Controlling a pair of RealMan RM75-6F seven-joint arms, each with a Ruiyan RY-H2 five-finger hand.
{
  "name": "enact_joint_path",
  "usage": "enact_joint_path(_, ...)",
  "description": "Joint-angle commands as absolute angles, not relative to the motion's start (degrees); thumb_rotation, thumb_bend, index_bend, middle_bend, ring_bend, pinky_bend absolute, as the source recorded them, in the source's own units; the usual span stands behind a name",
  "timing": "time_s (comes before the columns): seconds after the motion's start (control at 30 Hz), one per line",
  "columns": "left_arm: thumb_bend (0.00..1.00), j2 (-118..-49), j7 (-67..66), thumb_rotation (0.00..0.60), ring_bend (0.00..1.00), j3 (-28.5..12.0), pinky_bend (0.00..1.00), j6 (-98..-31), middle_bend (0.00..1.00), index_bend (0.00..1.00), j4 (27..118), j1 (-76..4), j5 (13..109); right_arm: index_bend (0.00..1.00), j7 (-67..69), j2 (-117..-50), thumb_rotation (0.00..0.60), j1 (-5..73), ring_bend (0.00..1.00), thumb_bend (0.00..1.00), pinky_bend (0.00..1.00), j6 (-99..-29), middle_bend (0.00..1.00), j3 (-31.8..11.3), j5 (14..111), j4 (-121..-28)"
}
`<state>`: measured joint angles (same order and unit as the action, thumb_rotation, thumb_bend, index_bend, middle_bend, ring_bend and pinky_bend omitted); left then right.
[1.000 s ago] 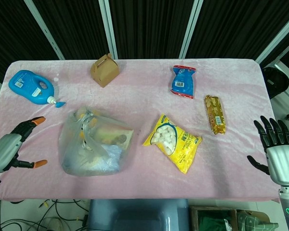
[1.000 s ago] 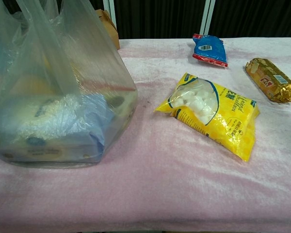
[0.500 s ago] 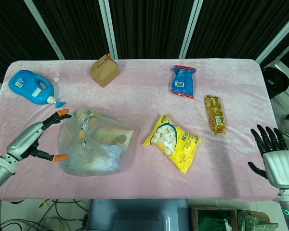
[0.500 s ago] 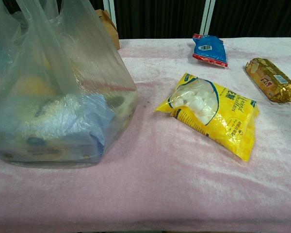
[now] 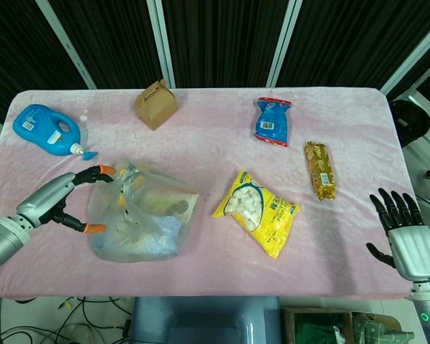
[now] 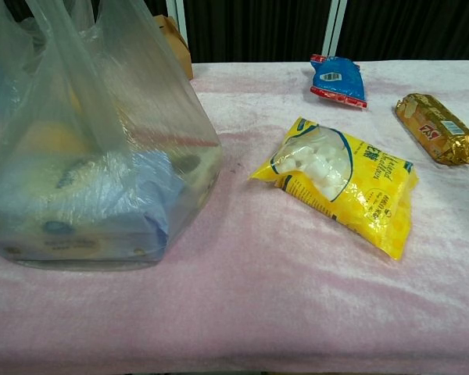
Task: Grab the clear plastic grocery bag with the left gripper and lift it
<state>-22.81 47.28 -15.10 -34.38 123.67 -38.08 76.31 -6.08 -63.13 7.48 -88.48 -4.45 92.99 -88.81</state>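
Observation:
The clear plastic grocery bag point(image 5: 140, 215) sits filled on the pink table, front left; in the chest view the bag point(image 6: 86, 156) fills the left side, its handles standing up. My left hand point(image 5: 57, 203) is just left of the bag, fingers spread, its orange fingertips at the bag's left wall; I cannot tell if they touch. It holds nothing. My right hand point(image 5: 405, 233) hangs off the table's right front corner, fingers apart and empty. Neither hand shows in the chest view.
A blue detergent bottle point(image 5: 46, 129) lies at the far left and a brown cardboard box point(image 5: 155, 104) at the back. A yellow snack pack point(image 5: 258, 211), a blue packet point(image 5: 273, 121) and a gold biscuit pack point(image 5: 319, 170) lie to the right of the bag.
My left hand has moved right and forward from the table's left edge up to the bag's side. My right hand has sunk slightly toward the front. The bag has not moved.

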Motion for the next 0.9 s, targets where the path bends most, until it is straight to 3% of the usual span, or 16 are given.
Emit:
enact_joint_path(0.03, 0.01, -22.5, 46.4, 0.600, 0.15, -15.6, 0.17, -32.6, 0.24, 0.20, 123.5, -39.0, 74.9, 0.00, -5.9, -63.1, 0.600, 7.5, 0.00, 0.12, 0.03, -88.4, 0.00, -4.4, 92.9, -88.9)
enact_joint_path(0.57, 0.01, -25.2, 38.8, 0.600, 0.16, -17.6, 0.18, -25.7, 0.24, 0.20, 123.8, -44.1, 67.6, 0.00, -5.7, -63.0, 0.600, 7.6, 0.00, 0.12, 0.03, -88.1, 0.00, -4.4, 92.7, -89.0)
enact_joint_path(0.9, 0.01, -28.6, 34.8, 0.600, 0.16, -18.4, 0.18, -25.3, 0.24, 0.20, 124.7, -47.0, 62.3, 0.00, -5.3, -62.9, 0.600, 7.7, 0.00, 0.13, 0.03, -87.8, 0.00, -4.4, 92.2, -89.2)
